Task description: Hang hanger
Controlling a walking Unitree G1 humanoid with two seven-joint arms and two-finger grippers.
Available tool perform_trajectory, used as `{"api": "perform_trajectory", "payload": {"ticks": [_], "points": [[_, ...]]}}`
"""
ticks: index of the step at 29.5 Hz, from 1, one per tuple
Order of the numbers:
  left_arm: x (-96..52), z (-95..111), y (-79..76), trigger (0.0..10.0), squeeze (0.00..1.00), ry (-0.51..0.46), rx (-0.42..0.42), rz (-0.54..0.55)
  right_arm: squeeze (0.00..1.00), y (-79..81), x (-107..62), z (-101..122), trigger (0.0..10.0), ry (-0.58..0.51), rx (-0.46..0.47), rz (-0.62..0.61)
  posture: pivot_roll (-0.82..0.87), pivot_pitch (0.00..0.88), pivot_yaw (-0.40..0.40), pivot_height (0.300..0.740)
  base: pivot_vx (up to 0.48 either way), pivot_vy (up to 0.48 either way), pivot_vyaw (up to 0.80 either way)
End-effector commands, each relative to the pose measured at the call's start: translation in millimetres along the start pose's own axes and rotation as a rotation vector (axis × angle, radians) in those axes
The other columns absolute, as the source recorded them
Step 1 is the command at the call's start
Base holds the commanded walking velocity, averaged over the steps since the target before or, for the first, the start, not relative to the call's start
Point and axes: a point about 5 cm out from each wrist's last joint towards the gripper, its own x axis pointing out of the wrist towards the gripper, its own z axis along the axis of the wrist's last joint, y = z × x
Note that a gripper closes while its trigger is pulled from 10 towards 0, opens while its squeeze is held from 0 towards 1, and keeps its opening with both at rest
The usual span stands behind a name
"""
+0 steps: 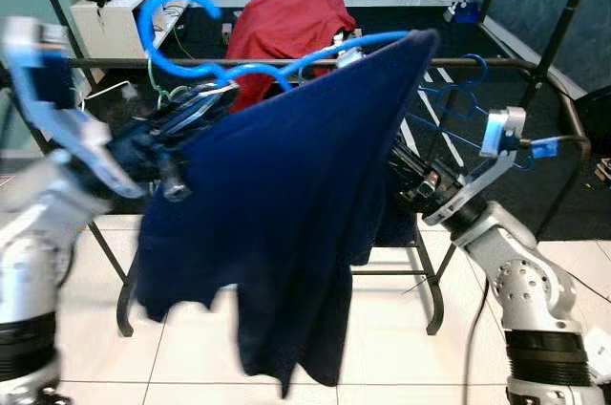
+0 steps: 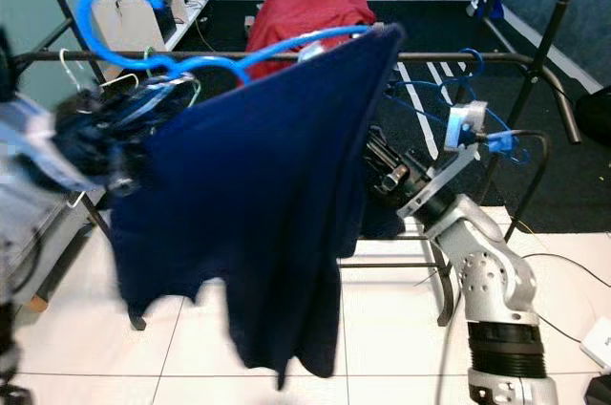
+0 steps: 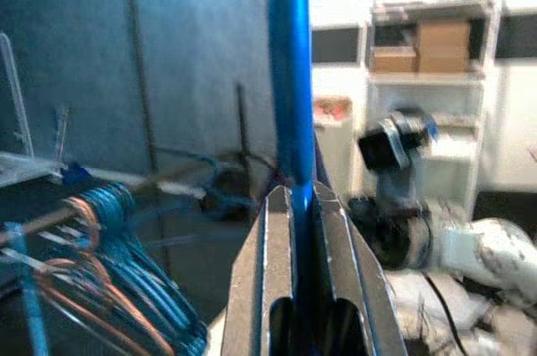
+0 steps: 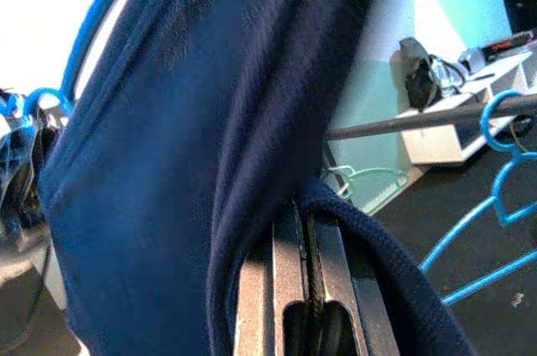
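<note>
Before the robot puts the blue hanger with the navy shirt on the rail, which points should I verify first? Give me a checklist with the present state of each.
1. Left pincer clamped on the blue hanger: ok.
2. Right pincer shut on the navy shirt edge: ok.
3. Shirt seated on the hanger: ok at its right shoulder; the left shoulder cannot tell.
4. Hook above the rail: ok, not yet hooked over it.
5. Free space on the rail between the other hangers: cannot tell.
</note>
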Motion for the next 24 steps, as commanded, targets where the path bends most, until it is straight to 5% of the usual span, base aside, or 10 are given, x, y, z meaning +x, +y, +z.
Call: {"api": "perform_trajectory", "payload": {"ticks": [1, 2, 4, 5, 7, 15, 18, 24], "points": [[2.4, 8.0, -5.1, 10.0, 0.00, -0.035, 0.057, -0.024, 0.00, 0.3, 1.2, -3.9, 0.0, 0.013, 0.020, 0.003, -0.06, 0.061, -0.002, 0.740, 0.000, 0.000, 0.00], [3.9, -14.6, -15.3, 10.0, 0.00, 0.089, 0.077, -0.081, 0.00, -1.3, 5.5, 4.8, 0.0, -0.045, 0.017, -0.010, -0.06, 0.061, -0.002, 0.740, 0.000, 0.000, 0.00], [3.9, -14.6, -15.3, 10.0, 0.00, 0.089, 0.077, -0.081, 0.00, -1.3, 5.5, 4.8, 0.0, -0.045, 0.017, -0.010, -0.06, 0.061, -0.002, 0.740, 0.000, 0.000, 0.00], [-0.9, -35.3, -20.9, 10.0, 0.00, 0.216, 0.100, -0.120, 0.00, -6.6, 6.7, 16.0, 0.0, -0.106, 0.013, -0.040, -0.06, 0.061, -0.003, 0.740, 0.000, 0.000, 0.00], [-7.3, -45.0, -23.7, 10.0, 0.00, 0.292, 0.102, -0.142, 0.00, -13.7, 4.9, 23.9, 0.0, -0.146, -0.001, -0.085, -0.06, 0.059, -0.004, 0.740, 0.000, 0.000, 0.00], [-28.3, -31.6, -16.1, 10.0, 0.00, 0.350, 0.093, -0.129, 0.00, -33.1, -7.4, 28.2, 0.0, -0.154, -0.047, -0.236, -0.06, 0.060, -0.007, 0.740, 0.000, 0.000, 0.00], [-53.6, -7.0, -5.4, 10.0, 0.00, 0.391, 0.122, -0.081, 0.00, -41.0, -16.3, 29.7, 0.0, -0.140, -0.075, -0.303, -0.05, 0.061, -0.011, 0.740, 0.000, 0.000, 0.00], [-61.2, -5.5, -4.6, 10.0, 0.00, 0.440, 0.152, -0.085, 0.00, -44.1, -18.3, 31.7, 0.0, -0.148, -0.079, -0.328, -0.05, 0.059, -0.012, 0.740, 0.000, 0.000, 0.00]]}}
